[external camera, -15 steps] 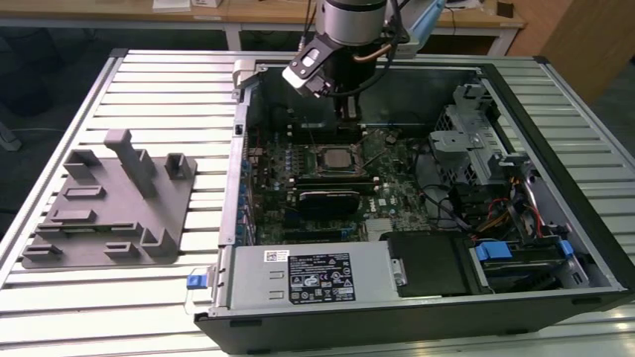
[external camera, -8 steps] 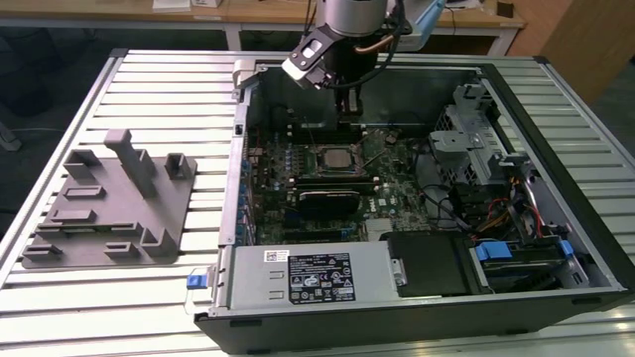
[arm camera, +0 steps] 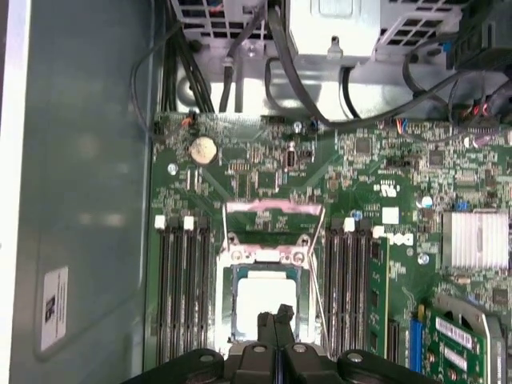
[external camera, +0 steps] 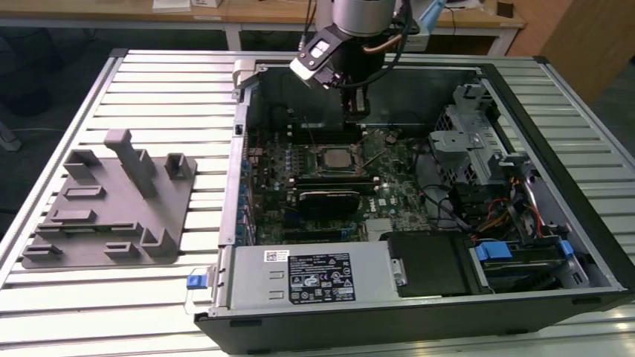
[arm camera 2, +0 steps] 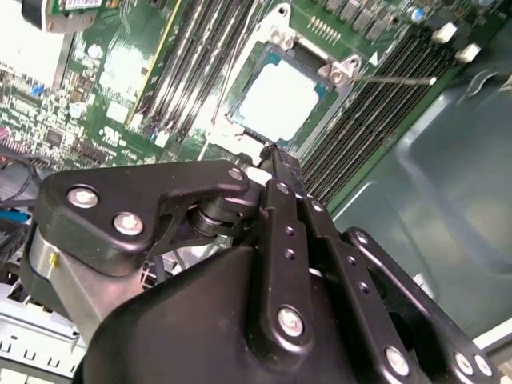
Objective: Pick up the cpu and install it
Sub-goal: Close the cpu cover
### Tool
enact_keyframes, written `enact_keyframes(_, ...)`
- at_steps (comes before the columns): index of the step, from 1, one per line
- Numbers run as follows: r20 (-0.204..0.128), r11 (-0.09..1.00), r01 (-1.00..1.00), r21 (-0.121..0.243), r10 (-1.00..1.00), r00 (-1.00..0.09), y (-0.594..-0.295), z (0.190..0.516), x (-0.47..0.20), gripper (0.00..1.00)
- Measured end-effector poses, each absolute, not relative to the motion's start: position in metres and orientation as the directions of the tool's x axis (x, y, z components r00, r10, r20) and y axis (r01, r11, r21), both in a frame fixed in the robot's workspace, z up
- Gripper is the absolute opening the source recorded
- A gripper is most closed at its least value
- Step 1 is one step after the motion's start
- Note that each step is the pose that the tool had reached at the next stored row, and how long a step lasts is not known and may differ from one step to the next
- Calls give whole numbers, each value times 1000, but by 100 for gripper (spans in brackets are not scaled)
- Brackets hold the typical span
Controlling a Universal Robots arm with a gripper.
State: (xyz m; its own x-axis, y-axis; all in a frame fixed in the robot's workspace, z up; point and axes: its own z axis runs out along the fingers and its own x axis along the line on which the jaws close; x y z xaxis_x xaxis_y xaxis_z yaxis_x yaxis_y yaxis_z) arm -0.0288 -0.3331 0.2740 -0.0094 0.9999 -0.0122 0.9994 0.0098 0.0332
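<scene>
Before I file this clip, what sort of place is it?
Likely a robotics lab bench for PC assembly: an open desktop computer case lies on a slatted metal table, a grey fixture block beside it, wooden desks behind.

I can read nothing here. A black label [external camera: 320, 277] sits on the power supply [external camera: 254, 290] and a white sticker [arm camera: 54, 307] on the case wall [arm camera: 88, 184]; I cannot make out their print.

The exterior view looks steeply down from afar over the bench [external camera: 149, 82] and open case [external camera: 436, 89]. Both wrist views sit close behind the fingers [arm camera: 266, 332] [arm camera 2: 280, 168], facing past their tips onto the cpu [arm camera: 260, 296] [arm camera 2: 280, 100].
</scene>
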Motion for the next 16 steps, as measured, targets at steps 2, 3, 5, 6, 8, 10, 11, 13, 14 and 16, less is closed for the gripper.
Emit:
enact_keyframes(2,-12,10,999,33,1000,-9,-333,274,-24,11)
enact_keyframes(3,-12,10,999,33,1000,-10,-333,274,-21,11)
enact_keyframes(5,-12,10,999,33,1000,-9,-333,274,-15,11)
enact_keyframes(6,-12,10,999,33,1000,-10,-333,274,-12,11)
enact_keyframes(8,-12,10,999,33,1000,-9,-333,274,-5,11)
enact_keyframes(10,-12,10,999,33,1000,-9,-333,274,1,11)
enact_keyframes(11,-12,10,999,33,1000,-9,-333,274,4,11)
enact_keyframes(13,-12,10,999,33,1000,-9,-333,274,10,11)
enact_keyframes(14,-12,10,999,33,1000,-9,-333,274,12,11)
enact_keyframes(16,-12,10,999,33,1000,-9,-333,273,18,11)
